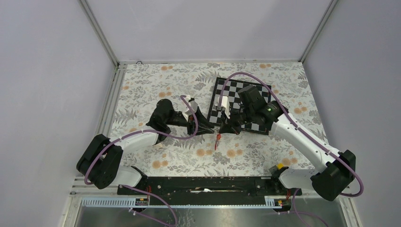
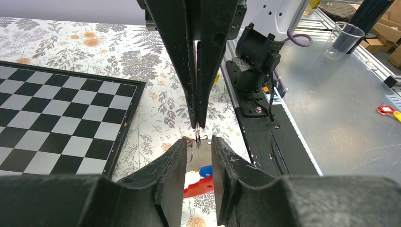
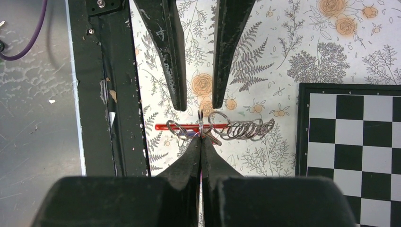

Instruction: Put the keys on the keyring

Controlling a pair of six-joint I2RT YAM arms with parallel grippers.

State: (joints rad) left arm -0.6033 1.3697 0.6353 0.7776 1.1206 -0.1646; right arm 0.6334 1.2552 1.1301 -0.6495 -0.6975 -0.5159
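Note:
My right gripper [image 3: 201, 140] is shut on a thin metal ring of the keyring [image 3: 236, 127], a cluster of wire loops held above the floral cloth. A red-tagged key [image 3: 172, 126] hangs with the loops, and in the top view it dangles [image 1: 217, 140] below the two grippers. My left gripper [image 2: 198, 142] faces the right gripper [image 2: 198, 125] tip to tip, jaws apart. A silver key blade, the blue tag [image 2: 206, 170] and the red tag [image 2: 197, 187] show in its gap. In the right wrist view the left gripper [image 3: 198, 106] stands open just above the ring.
A black-and-white chessboard [image 1: 246, 101] lies behind the grippers. The black base rail [image 1: 208, 184] runs along the near edge. A clear cup [image 2: 344, 40] stands on the metal bench beyond.

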